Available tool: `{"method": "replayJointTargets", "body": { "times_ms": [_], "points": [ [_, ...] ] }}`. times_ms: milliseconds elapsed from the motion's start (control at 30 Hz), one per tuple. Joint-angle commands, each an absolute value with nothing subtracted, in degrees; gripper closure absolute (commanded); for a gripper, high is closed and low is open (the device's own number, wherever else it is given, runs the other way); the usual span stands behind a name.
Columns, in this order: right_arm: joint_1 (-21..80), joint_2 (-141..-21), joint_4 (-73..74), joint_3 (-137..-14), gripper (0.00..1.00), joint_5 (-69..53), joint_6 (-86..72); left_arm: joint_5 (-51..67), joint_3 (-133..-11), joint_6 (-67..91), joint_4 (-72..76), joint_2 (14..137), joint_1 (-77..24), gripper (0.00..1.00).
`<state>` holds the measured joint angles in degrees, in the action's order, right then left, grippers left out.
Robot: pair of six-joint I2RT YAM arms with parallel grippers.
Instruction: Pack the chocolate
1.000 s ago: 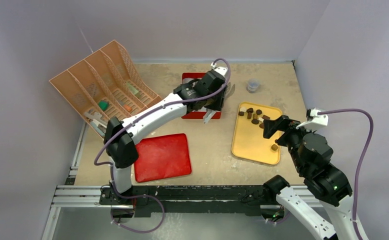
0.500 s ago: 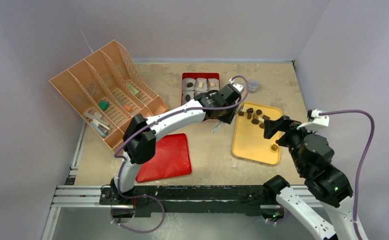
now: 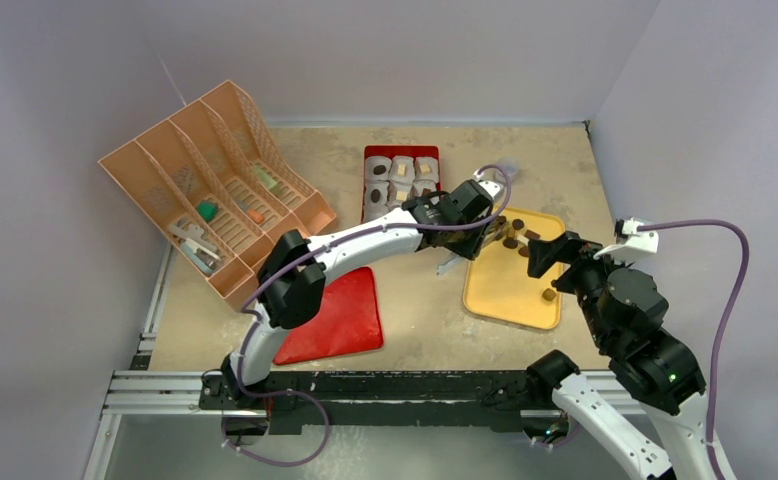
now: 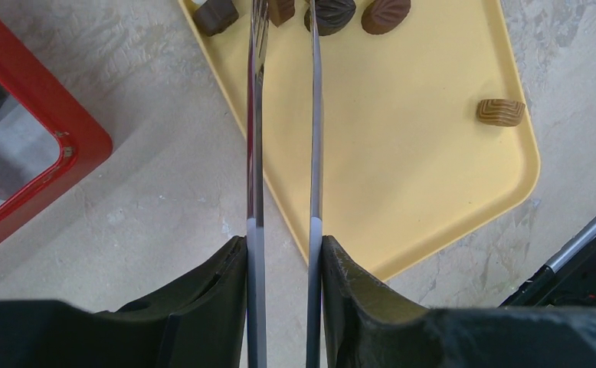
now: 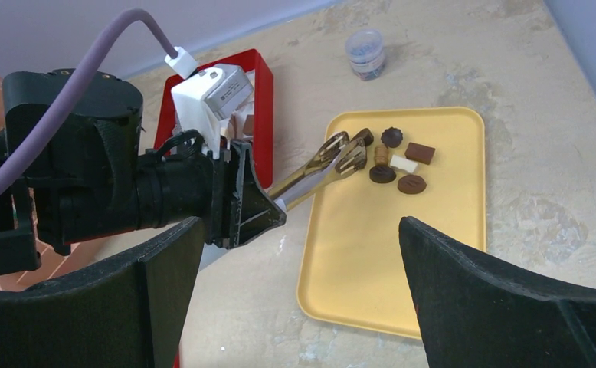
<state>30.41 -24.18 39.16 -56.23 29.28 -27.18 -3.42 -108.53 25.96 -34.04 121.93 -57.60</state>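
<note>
Several chocolate pieces (image 3: pixel 510 232), mostly dark brown, lie at the far end of a yellow tray (image 3: pixel 505 290). One tan piece (image 3: pixel 548 295) lies alone near the tray's right edge. My left gripper (image 3: pixel 470 222) is shut on metal tongs (image 4: pixel 279 115). The tong arms stand slightly apart, and their tips reach the chocolate group (image 4: pixel 332 14) at the tray's far left corner. My right gripper (image 3: pixel 555 255) is open and empty, hovering beside the tray's right side. In the right wrist view the tongs (image 5: pixel 322 165) point at the chocolates (image 5: pixel 398 165).
A red box (image 3: pixel 370 158) holding white paper cups stands behind the left arm. A red lid (image 3: pixel 330 315) lies at the front left. An orange file organizer (image 3: pixel 205 185) stands at the back left. A small grey jar (image 5: pixel 365 54) stands behind the tray.
My left arm has swung right from over the red box to the yellow tray, carrying the tongs. The paper cups in the box now show. The right arm has not moved.
</note>
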Motion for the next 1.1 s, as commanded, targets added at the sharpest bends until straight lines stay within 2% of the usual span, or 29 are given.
{"method": "replayJointTargets", "body": {
  "times_ms": [0,367,533,1067],
  "points": [
    [30.43,-24.43,37.36,-57.72,0.01,31.22,-26.04,-2.30,-110.96,26.78,-29.75,122.87,-57.81,0.65],
    [30.41,-24.26,37.57,-57.64,0.01,31.82,-25.56,-2.63,-111.30,27.33,-27.98,125.24,-57.79,0.65],
    [30.43,-24.26,37.62,-57.33,0.01,31.86,-25.65,-2.70,-111.27,27.41,-28.51,124.63,-57.74,0.77],
    [30.41,-24.69,37.27,-56.80,0.01,31.03,-26.34,-5.10,-103.45,30.10,-27.76,115.72,-57.93,0.85]
  ]
}}
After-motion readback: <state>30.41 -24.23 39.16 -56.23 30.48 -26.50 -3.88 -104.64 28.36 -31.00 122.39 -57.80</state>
